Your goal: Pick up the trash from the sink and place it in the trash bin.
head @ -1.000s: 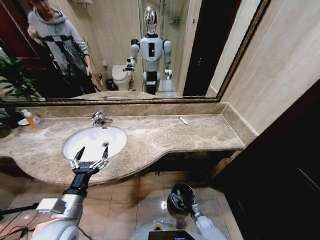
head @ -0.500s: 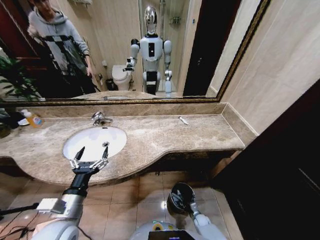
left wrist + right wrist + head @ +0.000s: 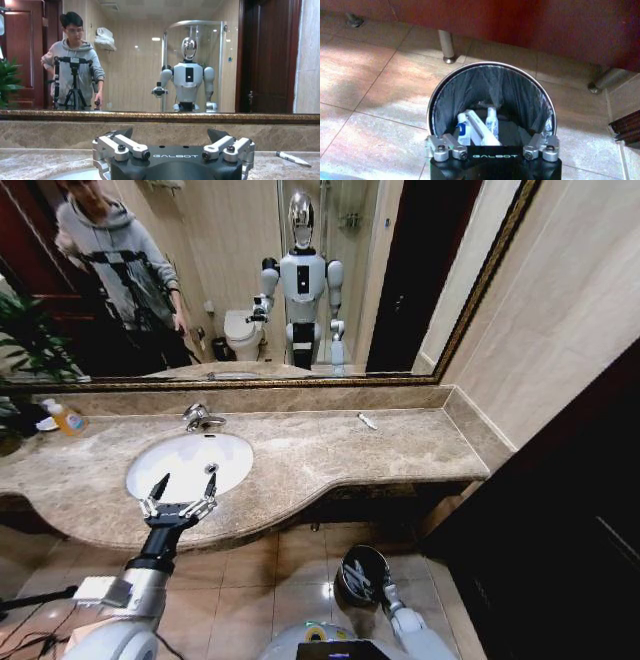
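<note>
Hidden and cut-off parts around the two claws

The right claw (image 3: 492, 144) has its fingertips lost against the dark inside of the bin, and its body covers the near rim of the trash bin (image 3: 440, 97) and the lower ends of the litter inside. Beyond the left claw (image 3: 182, 492), a small white item (image 3: 367, 421) on the table (image 3: 330, 455) looks like a marker pen.

We hold our left arm stretched forward, its left gripper (image 3: 182, 487) level, palm down, the two dark fingertips (image 3: 160, 483) spread wide apart with nothing between them. Our right arm hangs low, bent downward, the right gripper (image 3: 492, 145) pointing steeply down, fingers parted.
</note>
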You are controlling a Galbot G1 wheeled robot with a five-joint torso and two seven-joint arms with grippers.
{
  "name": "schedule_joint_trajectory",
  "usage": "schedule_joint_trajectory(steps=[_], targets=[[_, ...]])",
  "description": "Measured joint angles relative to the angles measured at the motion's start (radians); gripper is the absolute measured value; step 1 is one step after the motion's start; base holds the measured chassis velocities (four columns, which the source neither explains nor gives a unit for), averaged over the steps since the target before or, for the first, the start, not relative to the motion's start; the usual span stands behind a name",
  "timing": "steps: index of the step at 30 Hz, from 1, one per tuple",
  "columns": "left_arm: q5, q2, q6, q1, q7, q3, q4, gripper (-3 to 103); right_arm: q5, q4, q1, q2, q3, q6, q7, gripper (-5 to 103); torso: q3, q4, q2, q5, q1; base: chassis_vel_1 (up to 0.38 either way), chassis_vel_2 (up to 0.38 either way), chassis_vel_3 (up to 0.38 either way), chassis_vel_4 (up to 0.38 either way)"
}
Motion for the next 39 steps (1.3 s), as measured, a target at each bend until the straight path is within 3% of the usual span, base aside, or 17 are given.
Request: schedule_joint_trajectory(steps=[3, 11, 18, 20, 22, 23, 26, 29, 31, 36, 39], targets=[[0.0, 0.0, 0.0, 0.0, 0.0, 0.0, 0.0, 100, -0.001, 0.0, -0.005, 0.0, 0.001, 0.009, 0.0, 95, 0.0, 0.0, 0.0, 0.0, 0.0, 0.0, 0.0, 0.0, 0.0], [0.0, 0.0, 0.0, 0.0, 0.0, 0.0, 0.0, 100, -0.009, 0.039, -0.031, -0.001, 0.001, 0.017, 0.004, 100, 0.0, 0.0001, 0.0, 0.0, 0.0, 0.0, 0.0, 0.0, 0.0], [0.0, 0.0, 0.0, 0.0, 0.0, 0.0, 0.0, 100, -0.038, 0.461, -0.293, -0.04, 0.033, 0.133, 0.12, 100, 0.0, 0.0, 0.0, -0.0002, 0.0, 0.0, 0.0, 0.0, 0.0], [0.0, 0.0, 0.0, 0.0, 0.0, 0.0, 0.0, 100, -0.038, 0.514, -0.326, -0.046, 0.041, 0.142, 0.122, 100, 0.0, -0.0001, 0.0, -0.0001, 0.0, 0.0, 0.0, 0.0, 0.0], [0.0, 0.0, 0.0, 0.0, 0.0, 0.0, 0.0, 100, -0.012, 0.676, -0.421, -0.054, 0.061, 0.156, 0.13, 100, 0.0, 0.0001, 0.0, 0.0002, 0.0, 0.0, 0.0, 0.0, 0.0], [0.0, 0.0, 0.0, 0.0, 0.0, 0.0, 0.0, 100, -0.012, 0.676, -0.421, -0.054, 0.061, 0.156, 0.13, 100, 0.0, 0.0001, 0.0, 0.0002, 0.0, 0.0, 0.0, 0.0, 0.0], [0.0, 0.0, 0.0, 0.0, 0.0, 0.0, 0.0, 100, 0.046, 0.893, -0.559, -0.052, 0.088, 0.154, 0.137, 100, 0.0, -0.0001, 0.0, -0.0001, 0.0, 0.0, 0.0, 0.0, 0.0], [0.0, 0.0, 0.0, 0.0, 0.0, 0.0, 0.0, 100, 0.057, 0.938, -0.586, -0.05, 0.094, 0.152, 0.138, 100, 0.0, -0.0001, 0.0, 0.0001, 0.0, 0.0, 0.0, 0.0, 0.0], [0.0, 0.0, 0.0, 0.0, 0.0, 0.0, 0.0, 100, 0.1, 1.158, -0.692, -0.043, 0.118, 0.128, 0.141, 100, 0.0, -0.0003, 0.0, -0.0002, 0.0, 0.0, 0.0, 0.0, 0.0], [0.0, 0.0, 0.0, 0.0, 0.0, 0.0, 0.0, 100, 0.13, 1.419, -0.742, -0.032, 0.139, 0.064, 0.116, 100, 0.0, 0.0, 0.0, -0.0003, 0.0, 0.0, 0.0, 0.0, 0.0], [0.0, 0.0, 0.0, 0.0, 0.0, 0.0, 0.0, 100, 0.133, 1.473, -0.743, -0.03, 0.139, 0.045, 0.106, 100, 0.0, 0.0, 0.0, -0.0001, 0.0, 0.0, 0.0, 0.0, 0.0]])
